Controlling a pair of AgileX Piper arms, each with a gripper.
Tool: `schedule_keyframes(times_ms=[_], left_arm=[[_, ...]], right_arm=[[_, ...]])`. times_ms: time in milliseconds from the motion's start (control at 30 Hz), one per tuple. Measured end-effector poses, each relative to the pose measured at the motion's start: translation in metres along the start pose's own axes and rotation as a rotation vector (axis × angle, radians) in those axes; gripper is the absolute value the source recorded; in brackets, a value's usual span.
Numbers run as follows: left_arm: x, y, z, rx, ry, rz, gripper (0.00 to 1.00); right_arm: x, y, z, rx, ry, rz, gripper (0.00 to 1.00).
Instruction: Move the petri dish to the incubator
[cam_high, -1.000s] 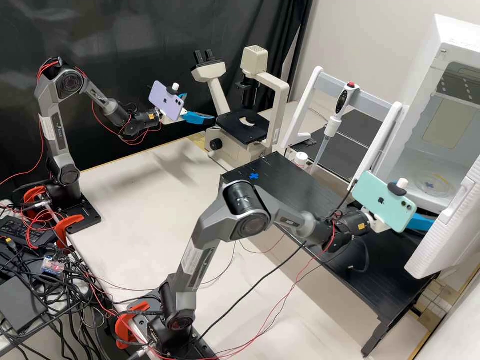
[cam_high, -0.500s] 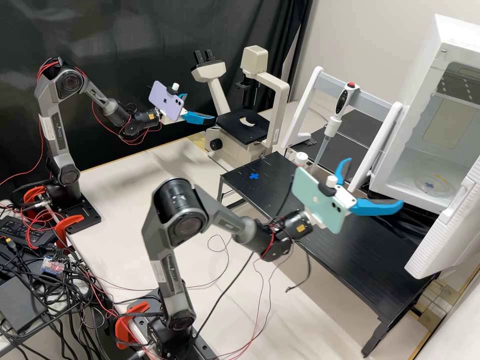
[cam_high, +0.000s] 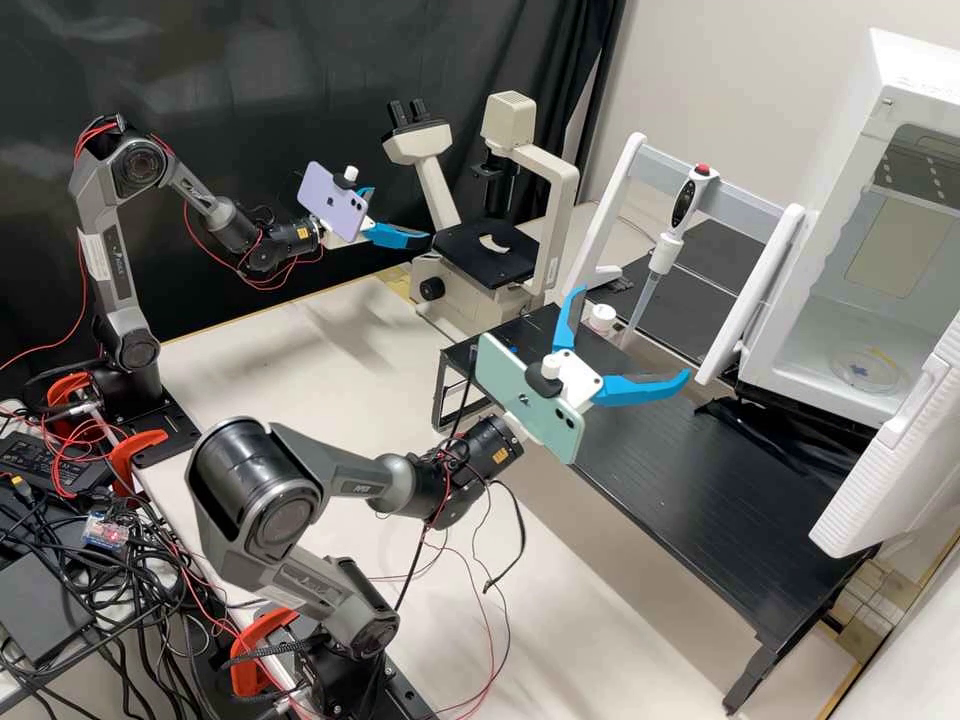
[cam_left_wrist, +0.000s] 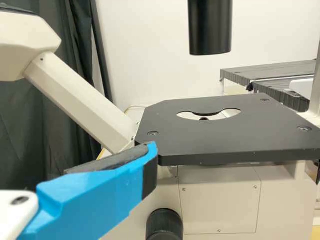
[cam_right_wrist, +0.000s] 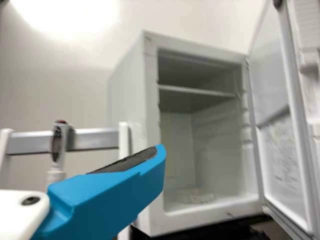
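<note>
Back from the incubator (cam_high: 860, 160) our right gripper (cam_high: 631, 335) has come, and it is now released, its fingers spread with nothing between them. We see the dish (cam_high: 868, 370) inside, on the chamber's bottom. Our left gripper (cam_high: 401, 215), beside the microscope (cam_high: 470, 255), is also apart and without load. If we swing carelessly, these wide fingers could catch the stand (cam_high: 755, 290) or the door (cam_high: 900, 460), and the knock could shift the dish

High view: slantwise down over bench (cam_high: 720, 490). Left wrist view: close, facing microscope (cam_left_wrist: 225, 137). Right wrist view: farther back, facing incubator (cam_right_wrist: 127, 95). High view shares both.
</note>
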Motion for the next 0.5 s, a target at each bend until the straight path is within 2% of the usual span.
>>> schedule_keyframes(times_ms=[233, 500], left_arm=[[0.000, 0.000, 0.000, 0.000, 0.000, 0.000, 1.00], [0.000, 0.000, 0.000, 0.000, 0.000, 0.000, 1.00]], right_arm=[[-0.011, -0.003, -0.011, -0.005, 0.032, -0.005, 1.00], [-0.015, -0.005, -0.012, -0.005, 0.031, -0.010, 1.00]])
